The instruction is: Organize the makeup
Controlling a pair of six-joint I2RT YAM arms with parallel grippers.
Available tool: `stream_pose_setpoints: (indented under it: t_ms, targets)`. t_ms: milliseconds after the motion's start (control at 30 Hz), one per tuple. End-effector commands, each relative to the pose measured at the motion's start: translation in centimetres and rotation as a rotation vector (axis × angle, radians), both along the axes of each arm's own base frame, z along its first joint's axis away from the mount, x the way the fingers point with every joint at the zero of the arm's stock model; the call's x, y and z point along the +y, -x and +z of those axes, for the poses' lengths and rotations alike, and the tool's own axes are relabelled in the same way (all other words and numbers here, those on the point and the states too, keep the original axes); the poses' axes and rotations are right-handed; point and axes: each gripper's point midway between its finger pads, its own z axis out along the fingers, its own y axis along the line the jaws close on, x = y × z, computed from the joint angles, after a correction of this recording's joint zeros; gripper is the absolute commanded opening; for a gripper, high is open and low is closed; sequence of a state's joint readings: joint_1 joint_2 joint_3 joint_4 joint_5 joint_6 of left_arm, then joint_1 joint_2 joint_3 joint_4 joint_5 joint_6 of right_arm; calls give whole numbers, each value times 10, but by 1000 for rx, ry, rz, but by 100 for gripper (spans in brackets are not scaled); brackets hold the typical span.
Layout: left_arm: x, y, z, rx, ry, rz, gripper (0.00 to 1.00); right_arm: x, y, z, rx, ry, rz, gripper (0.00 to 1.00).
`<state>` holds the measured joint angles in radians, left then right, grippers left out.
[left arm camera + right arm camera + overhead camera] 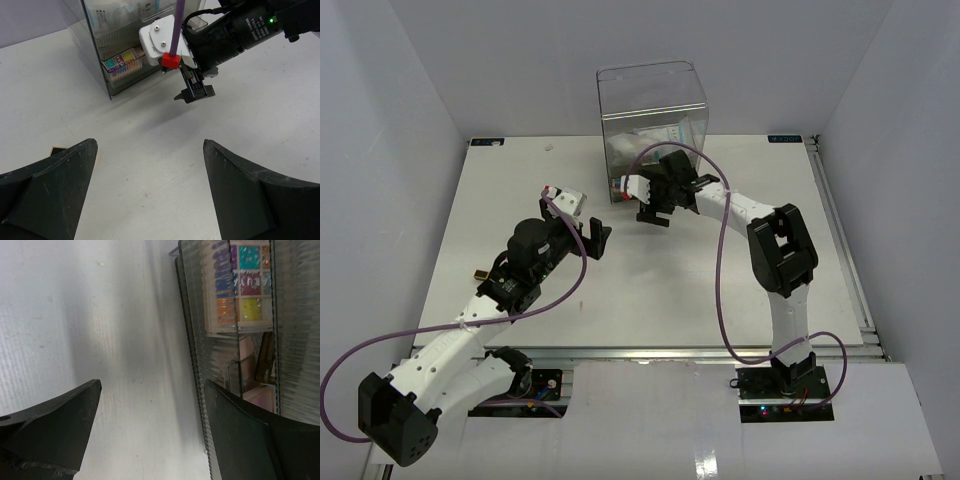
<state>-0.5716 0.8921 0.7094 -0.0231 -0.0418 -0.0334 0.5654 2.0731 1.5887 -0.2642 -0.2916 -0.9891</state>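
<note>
While both hang open and empty, the apparent bronze compact (59,149) lies just beside the right gripper, well apart from the left gripper.

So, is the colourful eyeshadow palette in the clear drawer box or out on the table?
In. The eyeshadow palette sits behind the ribbed clear wall of the drawer box.

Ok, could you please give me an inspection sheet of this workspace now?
Surface: white table, no spills seen.
Job's things: colourful eyeshadow palette inside tall clear plastic drawer box; other contents unclear.
Clutter: small dark gold-edged item beside left arm, unidentified.
Grippers: left gripper open, empty; right gripper open, empty, at the box front.
Cables: purple cables loop over both arms.
Surroundings: white walls.
</note>
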Motion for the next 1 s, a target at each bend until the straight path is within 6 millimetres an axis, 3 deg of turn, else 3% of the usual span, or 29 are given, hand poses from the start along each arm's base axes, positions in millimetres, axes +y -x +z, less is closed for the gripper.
stream_pose_setpoints:
  t_ms: [0,200,533,633,767,933,967]
  targets:
    - [2,0,-2,-3,-10,4,98,7,-35,26,-108,-69,-106,90]
    - [3,-1,-3,-2,-15,10,98,8,-54,40,-167,-124,-198,90]
    - [1,-2,-8,2,-26,1,98,6,-48,40,-171,-151,-202,90]
    - [-3,0,-11,7,-26,-26,98,10,-24,38,-101,-155,-118,90]
    - [-20,10,-14,20,-11,-135,97,13,22,63,-17,-223,-6,90]
    - [-56,21,-13,91,152,-312,95,-15,59,117,-6,-321,-47,90]
    - [-63,20,-6,113,214,-325,94,-23,64,110,14,-316,-72,90]
